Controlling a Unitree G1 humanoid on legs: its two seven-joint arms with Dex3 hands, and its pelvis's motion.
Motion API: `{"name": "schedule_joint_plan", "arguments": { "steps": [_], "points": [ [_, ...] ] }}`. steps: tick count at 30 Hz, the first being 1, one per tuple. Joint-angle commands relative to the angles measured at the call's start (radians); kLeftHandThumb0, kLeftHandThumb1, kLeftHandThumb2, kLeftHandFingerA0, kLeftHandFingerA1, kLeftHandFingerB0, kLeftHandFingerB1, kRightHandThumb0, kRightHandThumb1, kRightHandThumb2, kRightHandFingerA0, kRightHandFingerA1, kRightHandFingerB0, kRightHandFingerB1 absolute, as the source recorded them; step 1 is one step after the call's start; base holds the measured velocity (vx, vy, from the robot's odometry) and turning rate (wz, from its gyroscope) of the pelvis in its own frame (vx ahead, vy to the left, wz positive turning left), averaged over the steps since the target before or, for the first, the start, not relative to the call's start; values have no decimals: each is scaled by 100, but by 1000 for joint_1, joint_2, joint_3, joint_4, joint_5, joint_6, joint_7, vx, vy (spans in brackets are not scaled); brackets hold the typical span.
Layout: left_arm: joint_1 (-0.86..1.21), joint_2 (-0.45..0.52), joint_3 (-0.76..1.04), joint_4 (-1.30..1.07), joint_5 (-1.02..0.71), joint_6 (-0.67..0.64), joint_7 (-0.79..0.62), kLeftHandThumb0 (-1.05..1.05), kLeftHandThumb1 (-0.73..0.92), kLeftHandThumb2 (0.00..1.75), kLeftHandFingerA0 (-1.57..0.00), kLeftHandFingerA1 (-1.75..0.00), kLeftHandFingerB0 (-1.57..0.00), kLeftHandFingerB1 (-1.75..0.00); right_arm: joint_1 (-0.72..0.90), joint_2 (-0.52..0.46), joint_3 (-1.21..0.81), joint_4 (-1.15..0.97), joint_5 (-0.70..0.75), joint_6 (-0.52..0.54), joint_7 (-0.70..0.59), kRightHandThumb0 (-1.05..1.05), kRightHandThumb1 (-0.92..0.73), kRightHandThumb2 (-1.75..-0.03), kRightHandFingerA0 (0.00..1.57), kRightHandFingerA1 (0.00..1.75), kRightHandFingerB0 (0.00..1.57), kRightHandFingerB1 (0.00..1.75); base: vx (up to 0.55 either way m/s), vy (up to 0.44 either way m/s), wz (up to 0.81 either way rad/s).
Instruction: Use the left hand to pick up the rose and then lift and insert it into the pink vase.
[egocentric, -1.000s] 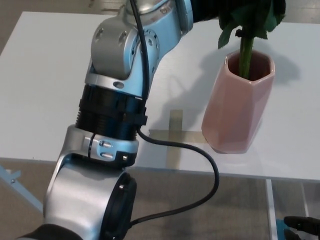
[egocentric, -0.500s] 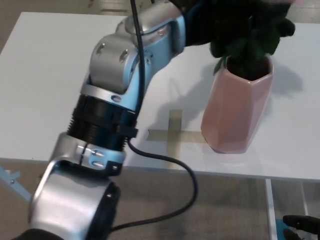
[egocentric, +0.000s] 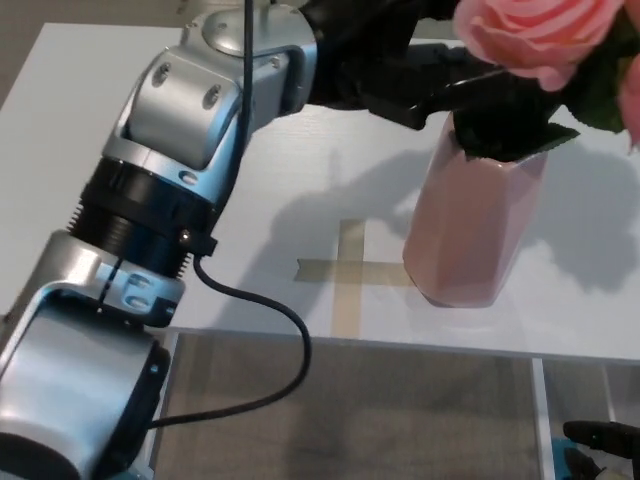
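In the head view, the only one we have, our left hand (egocentric: 400, 75) reaches across the white surface (egocentric: 90, 150) toward the pink vase (egocentric: 480, 225), and the rose (egocentric: 535, 35) sits at the hand's far side, its pink bloom above the vase mouth with dark leaves bunched at the rim just beyond the hand. The black fingers merge with the dark foliage, so we cannot tell whether the hand is closed on the stem or has let go (the stem itself is hidden). We judge the rose to be light, its bloom soft and easily crushed, its leaves floppy, and the stem the only stiff part; the place to hold it is on the stem below the leaves, never on the petals. The vase looks smooth, hard and fairly tall, standing beside a tape cross (egocentric: 345, 270) nearer us than the hand; a sideways push at its rim could tip it. Our right hand (egocentric: 605, 440) shows only as a dark edge at the bottom corner, well apart from the work.
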Motion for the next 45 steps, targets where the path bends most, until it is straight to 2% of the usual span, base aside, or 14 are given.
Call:
{"name": "schedule_joint_plan", "arguments": {
  "steps": [1,28,29,30,35,36,38,42,43,45],
  "points": [
    [-52,65,-45,29,40,-27,-211,-74,43,81,0,0,0,-5,2,-10,-6,3,5,21,7,-32,-67,-59,67,49,57,45,0,0,0],
    [6,278,88,-19,37,-31,-363,-72,43,80,0,0,0,-9,0,-18,-5,8,3,20,3,-31,-67,-58,67,49,57,44,0,0,0],
    [65,302,130,-84,18,-41,-352,-73,47,56,0,-12,0,-23,-1,-16,-7,9,4,18,-3,-32,-66,-59,68,50,56,45,0,0,0],
    [181,343,208,-217,-11,-64,-319,-61,36,79,0,-14,0,-22,-3,-13,-11,12,5,14,-15,-31,-66,-59,68,50,57,44,0,0,0],
    [363,342,312,-444,18,-132,-220,-58,38,77,-5,-21,-5,-27,6,-6,-19,20,8,11,-27,-31,-66,-59,68,50,56,44,0,0,-1],
    [407,342,343,-494,22,-158,-206,-31,17,80,0,-47,0,-47,0,-5,-21,21,9,13,-30,-32,-66,-59,67,50,56,45,0,0,0],
    [539,358,446,-642,-1,-186,-201,-28,17,80,-6,-49,-6,-49,-9,-1,-24,22,9,16,-43,-32,-66,-60,67,50,56,45,0,0,0],
    [560,352,461,-674,0,-175,-198,-28,17,80,-6,-49,-6,-49,-9,-1,-24,23,9,15,-44,-32,-66,-60,67,50,56,45,0,0,0],
    [684,369,559,-740,-58,-166,-248,-27,17,80,-8,-50,-8,-49,2,-2,-30,22,14,13,-50,-31,-66,-59,68,50,56,45,0,0,0],
    [742,376,603,-775,-85,-161,-267,-27,17,80,-8,-50,-8,-49,6,-2,-34,22,15,12,-52,-31,-66,-59,68,50,56,45,0,0,0]
  ]
}}
